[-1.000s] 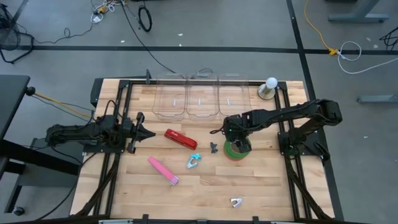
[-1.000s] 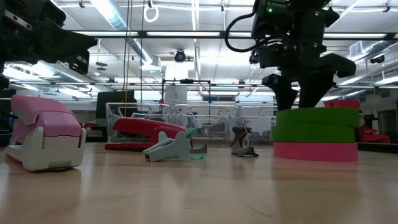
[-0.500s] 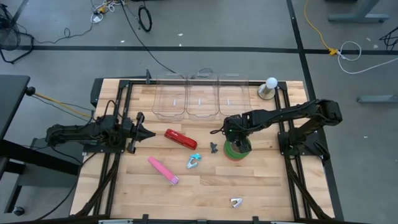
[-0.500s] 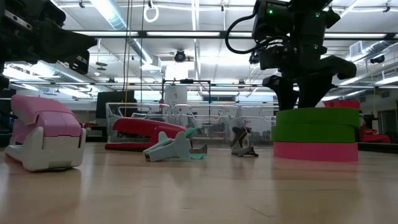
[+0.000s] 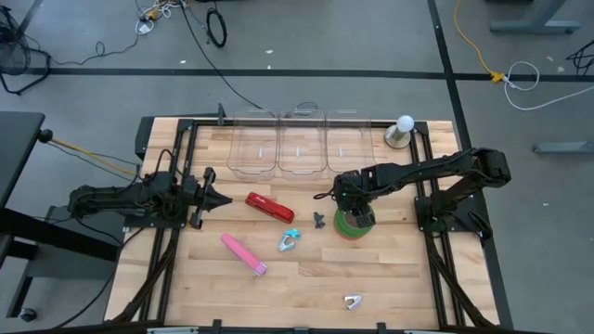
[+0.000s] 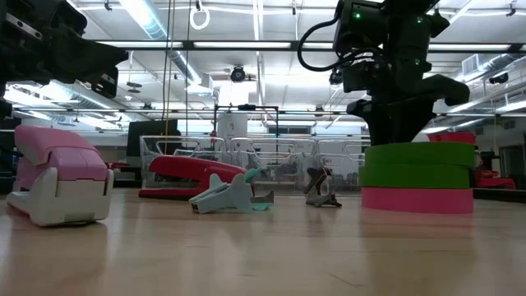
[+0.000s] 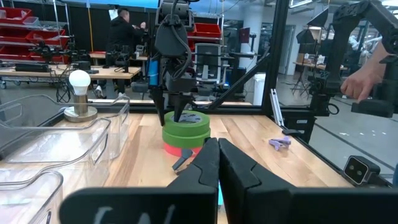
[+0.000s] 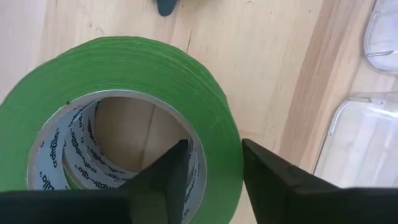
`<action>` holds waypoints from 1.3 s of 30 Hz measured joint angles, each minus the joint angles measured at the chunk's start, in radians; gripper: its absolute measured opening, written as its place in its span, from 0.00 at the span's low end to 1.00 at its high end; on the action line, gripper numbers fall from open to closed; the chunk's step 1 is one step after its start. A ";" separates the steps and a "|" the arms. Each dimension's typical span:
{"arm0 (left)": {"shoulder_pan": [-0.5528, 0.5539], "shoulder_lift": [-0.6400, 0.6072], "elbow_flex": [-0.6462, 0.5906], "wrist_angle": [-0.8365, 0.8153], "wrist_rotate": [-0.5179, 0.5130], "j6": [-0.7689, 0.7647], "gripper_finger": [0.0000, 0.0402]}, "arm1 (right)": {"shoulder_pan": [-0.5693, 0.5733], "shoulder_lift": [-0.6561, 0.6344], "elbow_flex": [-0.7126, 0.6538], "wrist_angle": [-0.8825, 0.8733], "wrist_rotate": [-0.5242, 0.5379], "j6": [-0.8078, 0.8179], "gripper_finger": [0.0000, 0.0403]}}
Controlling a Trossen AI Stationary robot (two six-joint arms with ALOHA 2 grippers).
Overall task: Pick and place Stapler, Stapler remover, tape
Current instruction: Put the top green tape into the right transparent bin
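Right end effector [image 8: 211, 177]: fingers astride the wall of the green tape [image 5: 354, 224], one inside the core, one outside, not yet clamped. Green tape: stacked on red tape [image 6: 417, 200], worktop [image 5: 306, 278] 3 o'clock. Left end effector [image 5: 212, 197]: closed, empty, 9 o'clock.

- The red tape roll [image 6: 417, 200] lies under the green tape roll [image 8: 205, 118], so it does not show past the right arm's fingers.
- The green roll's near side is cut off by the picture's edge.
- Whether the fingers [image 8: 163, 180] touch the roll's wall cannot be told.
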 joint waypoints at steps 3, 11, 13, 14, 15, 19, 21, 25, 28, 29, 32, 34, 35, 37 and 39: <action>0.000 0.000 0.000 0.000 0.000 0.000 0.01 | 0.000 0.000 0.000 0.000 -0.001 0.000 0.33; 0.000 0.000 0.000 0.000 0.000 0.000 0.01 | 0.000 -0.001 0.000 -0.001 -0.002 -0.003 0.28; 0.000 0.000 0.000 0.000 0.000 0.000 0.01 | 0.000 -0.001 0.000 -0.002 -0.005 -0.003 0.27; 0.000 0.000 0.000 0.000 0.000 0.000 0.01 | 0.000 -0.001 0.000 -0.002 -0.006 -0.003 0.27; 0.000 0.000 0.000 0.000 0.000 0.000 0.01 | 0.000 -0.001 0.000 -0.002 -0.006 -0.003 0.26; 0.000 0.000 0.000 0.000 0.000 0.000 0.01 | 0.000 -0.001 0.000 -0.002 -0.006 -0.010 0.25; 0.000 0.000 0.000 0.000 0.000 0.000 0.01 | 0.000 -0.001 0.000 -0.002 -0.006 -0.010 0.25; 0.000 0.000 0.000 0.000 0.000 0.000 0.01 | 0.000 -0.001 0.000 -0.002 -0.006 -0.010 0.25; 0.000 0.000 0.000 0.000 0.000 0.000 0.01 | 0.000 -0.001 0.000 -0.002 -0.006 -0.010 0.25; 0.000 0.000 0.000 0.000 0.000 0.000 0.01 | 0.000 -0.001 0.000 -0.002 -0.006 -0.009 0.25; 0.000 0.000 0.000 0.000 0.000 0.000 0.01 | 0.000 -0.001 0.000 -0.002 -0.006 -0.008 0.25; 0.000 0.000 0.000 0.000 0.000 0.000 0.01 | 0.000 -0.001 0.000 -0.002 -0.005 -0.006 0.25; 0.000 0.000 0.000 0.000 0.000 0.000 0.01 | 0.000 -0.001 0.000 -0.001 -0.004 -0.006 0.25; 0.000 0.000 0.000 0.000 0.000 0.000 0.01 | 0.001 -0.001 0.000 -0.001 0.010 -0.002 0.25; 0.000 0.000 0.000 0.000 0.000 0.000 0.01 | 0.001 -0.003 0.000 -0.002 0.021 0.000 0.25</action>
